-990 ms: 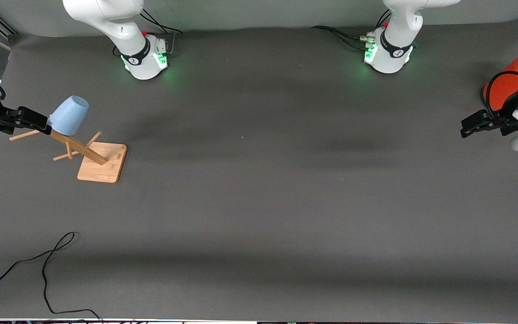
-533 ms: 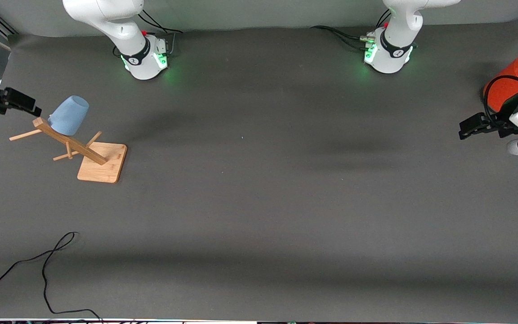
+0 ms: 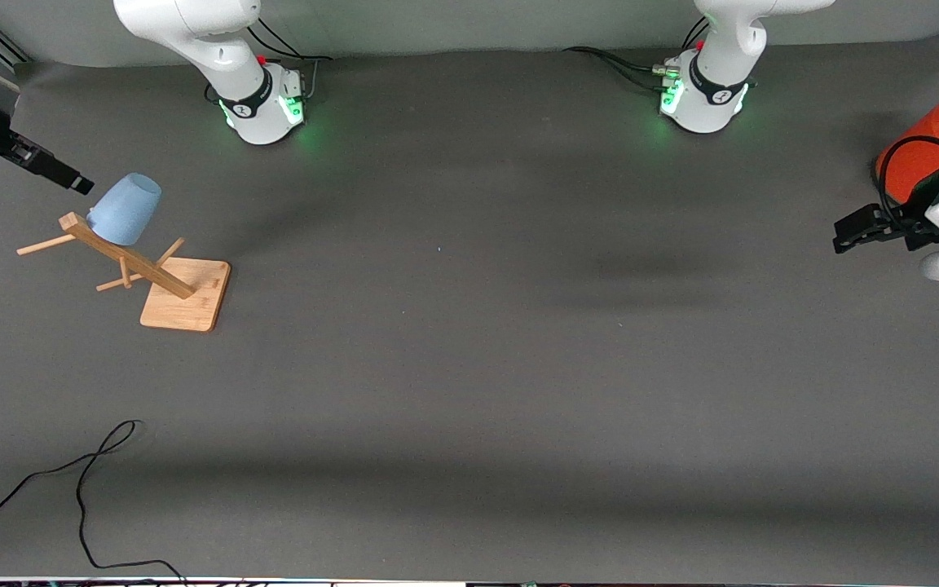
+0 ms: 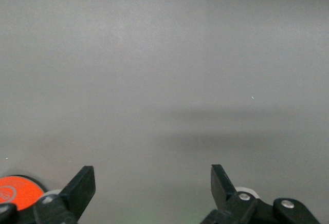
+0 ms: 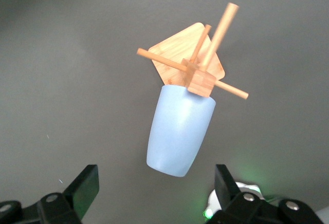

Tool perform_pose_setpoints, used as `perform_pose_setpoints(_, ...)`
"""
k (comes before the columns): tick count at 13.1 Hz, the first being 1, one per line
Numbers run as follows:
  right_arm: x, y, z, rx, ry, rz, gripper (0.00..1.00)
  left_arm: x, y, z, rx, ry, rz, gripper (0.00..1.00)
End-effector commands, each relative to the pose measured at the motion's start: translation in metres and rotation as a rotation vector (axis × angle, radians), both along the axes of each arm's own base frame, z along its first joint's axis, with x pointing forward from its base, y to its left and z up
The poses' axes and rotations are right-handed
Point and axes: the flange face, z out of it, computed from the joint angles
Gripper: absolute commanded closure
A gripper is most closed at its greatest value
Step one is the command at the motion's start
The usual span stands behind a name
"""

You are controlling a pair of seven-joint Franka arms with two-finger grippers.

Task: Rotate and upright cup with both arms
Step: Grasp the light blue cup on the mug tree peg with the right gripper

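The right gripper [image 3: 78,184], jaws apart and empty, hangs at the upper left of the front frame just beside the cup [image 3: 124,210], not touching it. The cup sits upside down on a peg of the wooden rack [image 3: 147,273], whose base rests on the desk [image 3: 469,367]. The left gripper [image 3: 844,235] waits at the right edge by the orange cylinder [image 3: 918,151], jaws apart and empty.
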Motion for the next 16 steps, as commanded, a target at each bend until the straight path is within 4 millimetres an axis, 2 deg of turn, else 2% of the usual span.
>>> perform_pose_setpoints(1,0.0,0.003,-0.008,-0.014,-0.006,-0.112,0.0,-0.002,0.003,0.008,-0.01,-0.005,-0.014,0.0)
perform_pose_setpoints(3,0.001,0.004,-0.027,-0.014,-0.005,-0.112,0.0,-0.002,0.004,0.014,-0.01,-0.013,-0.014,0.0)
perform_pose_setpoints(6,0.001,0.006,-0.071,-0.015,0.0,-0.112,0.0,0.0,0.004,0.013,-0.01,-0.016,-0.014,0.0)
perform_pose_setpoints(8,0.004,0.001,-0.091,-0.017,0.017,-0.123,0.0,0.002,0.004,0.015,-0.01,-0.022,-0.014,0.0)
perform_pose_setpoints(13,0.011,-0.014,-0.123,-0.017,0.068,-0.154,0.0,0.007,0.003,0.015,-0.01,-0.024,-0.017,0.0)
perform_pose_setpoints(16,0.012,-0.013,-0.131,-0.019,0.076,-0.155,0.0,0.007,0.004,0.016,-0.009,-0.024,-0.016,0.0)
